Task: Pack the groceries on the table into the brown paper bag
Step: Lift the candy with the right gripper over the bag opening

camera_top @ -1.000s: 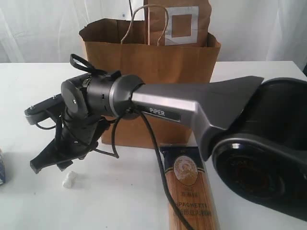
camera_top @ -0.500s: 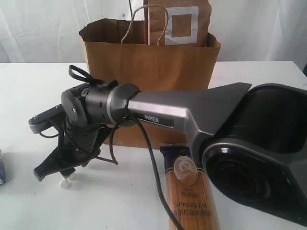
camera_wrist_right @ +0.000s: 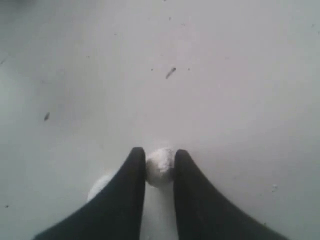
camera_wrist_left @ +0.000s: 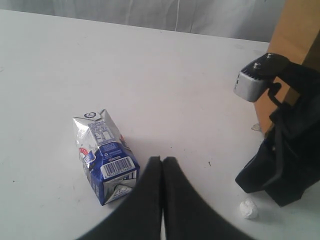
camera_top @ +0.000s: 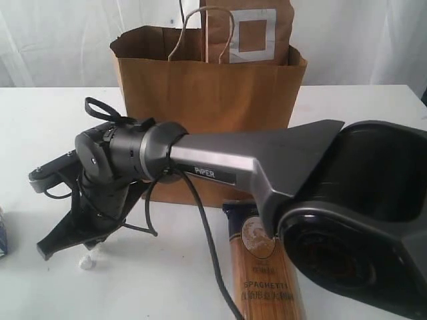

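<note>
**Right fingers nip a white lump in front of the bag**

The right fingers (camera_wrist_right: 136, 167) are closed in on a small white lump (camera_wrist_right: 160, 169), one dark tip touching each side of it, and the lump sits on the worktop (camera_top: 53, 120). In the exterior view a second lump (camera_top: 87, 261) shows just under the downward-tilted right arm, in front of the brown paper bag (camera_top: 213, 100) and off towards its left corner.

The left fingers (camera_wrist_left: 155, 172) are pressed together with nothing between them. They hang above the worktop just beside the small blue-white carton (camera_wrist_left: 105, 157), which lies tipped on its side, barcode up, well to the left of the bag (only a sliver of it shows at the exterior view's edge).

The bag stands upright and open, its loop handles raised. The brown pouch with grey square label (camera_top: 248, 30) stands inside, its top poking above the rim. The spaghetti packet (camera_top: 263, 267) lies flat on the worktop in front of the bag, one end close to its base.
</note>
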